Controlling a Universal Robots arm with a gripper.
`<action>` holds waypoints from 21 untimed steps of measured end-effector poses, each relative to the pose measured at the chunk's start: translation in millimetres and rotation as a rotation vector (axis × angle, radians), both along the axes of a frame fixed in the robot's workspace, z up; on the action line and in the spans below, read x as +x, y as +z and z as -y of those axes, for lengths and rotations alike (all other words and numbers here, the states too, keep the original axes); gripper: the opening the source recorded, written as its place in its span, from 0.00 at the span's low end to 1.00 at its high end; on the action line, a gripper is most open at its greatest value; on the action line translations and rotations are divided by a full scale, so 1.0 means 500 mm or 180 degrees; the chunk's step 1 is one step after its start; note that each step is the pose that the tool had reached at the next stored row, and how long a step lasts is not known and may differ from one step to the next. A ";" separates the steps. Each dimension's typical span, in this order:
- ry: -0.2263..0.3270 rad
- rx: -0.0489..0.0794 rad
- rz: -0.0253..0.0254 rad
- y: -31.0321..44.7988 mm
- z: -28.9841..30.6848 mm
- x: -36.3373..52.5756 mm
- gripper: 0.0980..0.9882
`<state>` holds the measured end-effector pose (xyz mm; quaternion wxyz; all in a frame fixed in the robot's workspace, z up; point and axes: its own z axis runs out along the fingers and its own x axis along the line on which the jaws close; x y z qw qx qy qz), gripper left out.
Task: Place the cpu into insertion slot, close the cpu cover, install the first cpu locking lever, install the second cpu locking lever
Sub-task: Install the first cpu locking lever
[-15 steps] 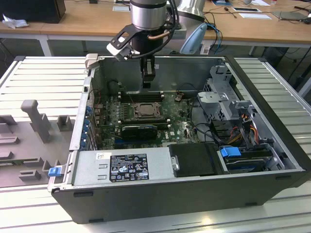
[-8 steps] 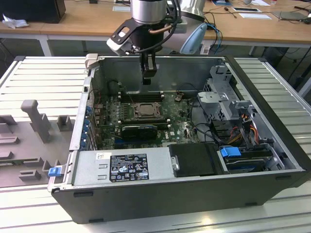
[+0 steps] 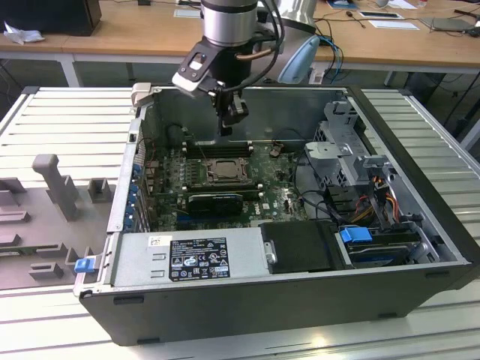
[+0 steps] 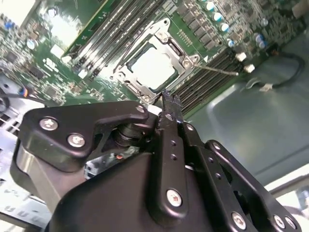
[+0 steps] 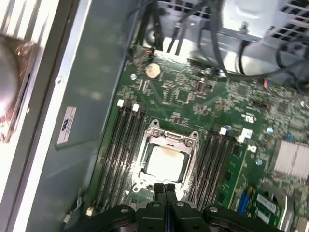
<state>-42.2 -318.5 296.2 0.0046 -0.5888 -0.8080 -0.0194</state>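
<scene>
Hovering over the slot (image 3: 201,172) at upper centre of the exterior view, the gripper (image 5: 164,187) has its fingers together, empty. The cpu (image 5: 166,162) lies flat in the slot, pale top up, square, without long axis. The cover (image 5: 169,140) appears lowered; lever latching seems undone.

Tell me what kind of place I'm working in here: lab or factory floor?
Most likely a robotics lab or test workshop, not a production line: an open computer case sits on a slatted metal bench, grey fixture blocks lie beside it, and wooden desks with papers stand behind.
</scene>
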 end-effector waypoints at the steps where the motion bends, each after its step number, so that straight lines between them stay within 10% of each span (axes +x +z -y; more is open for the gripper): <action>1: 0.0061 0.0000 0.0000 -0.001 0.000 0.000 0.01; 21: 0.1568 0.0000 0.0000 -0.009 0.000 -0.001 0.01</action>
